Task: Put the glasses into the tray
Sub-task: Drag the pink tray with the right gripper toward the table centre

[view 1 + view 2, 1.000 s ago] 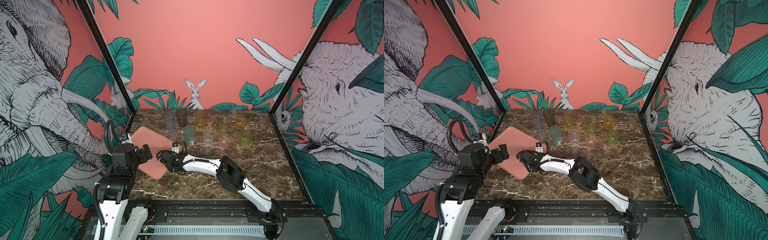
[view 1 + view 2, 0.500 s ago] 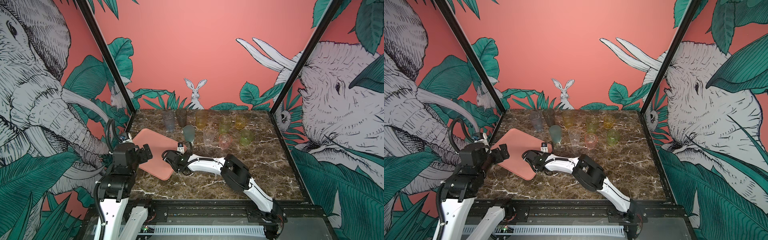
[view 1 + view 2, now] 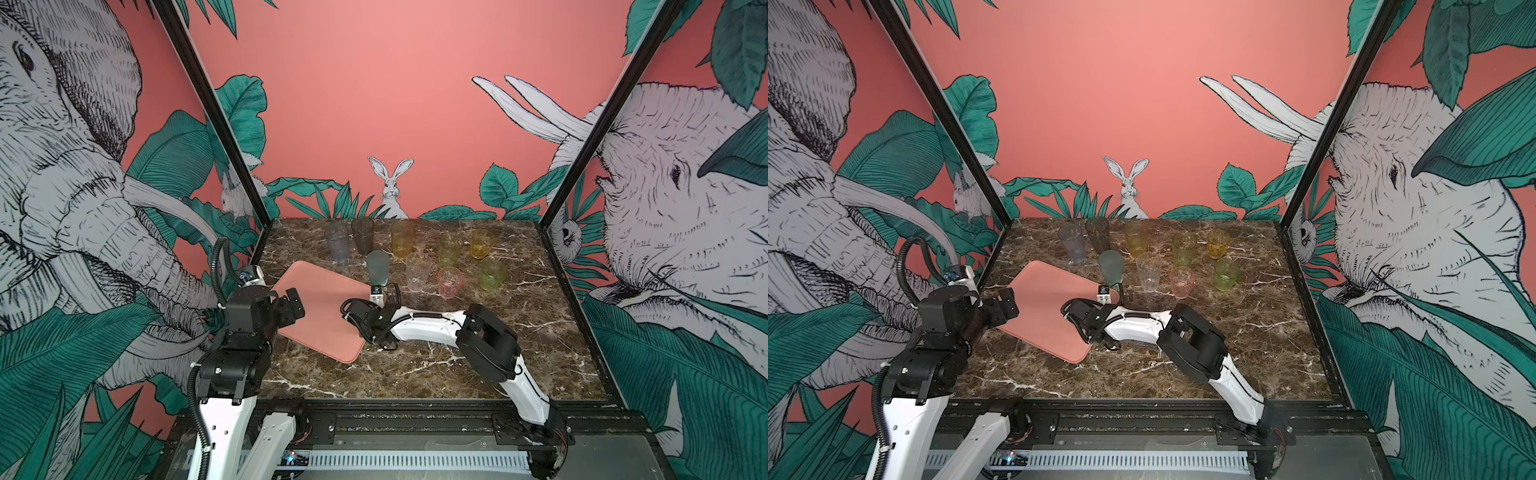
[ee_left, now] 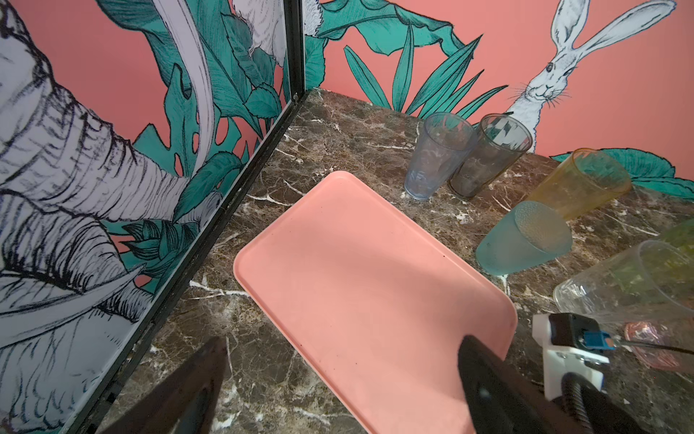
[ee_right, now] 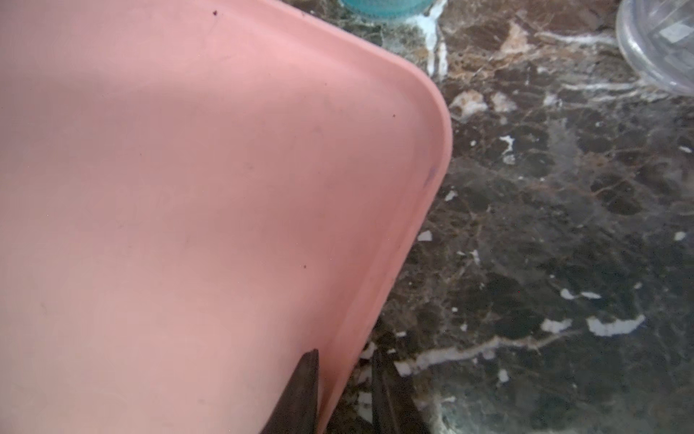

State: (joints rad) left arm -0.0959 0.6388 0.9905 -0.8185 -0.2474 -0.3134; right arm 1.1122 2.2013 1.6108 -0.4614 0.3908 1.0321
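Tray rim between right fingers, nine glasses out on the marble

Salmon-pink tray (image 3: 320, 303) lies flat and skewed on the left half of the marble table (image 3: 519, 332), its floor bare. The right gripper (image 5: 345, 366) sits astride the tray's right rim, close to the far right corner. Its inner finger (image 5: 302, 390) is over the tray floor and its outer finger (image 5: 383, 390) over the marble, with the jaws drawn narrow around the rim. Whether they truly pinch it I cannot tell. The left gripper (image 4: 338, 390) hangs over the tray's near left edge, jaws spread wide and released.

All nine glasses stand on the table, outside the tray. The teal-grey glass (image 3: 377, 266) is just beside the tray's far right corner. Toward the far edge, from left to right, stand:
- the bluish glass (image 3: 337, 247) and the smoky grey glass (image 3: 362, 235), close together
- the tall amber glass (image 3: 402, 241)
- the tall green glass (image 3: 450, 251)
- the short amber glass (image 3: 481, 243)

Nearer, right of the teal-grey one, come the clear glass (image 3: 417, 272), the pink glass (image 3: 451, 282) and the short green glass (image 3: 493, 275).
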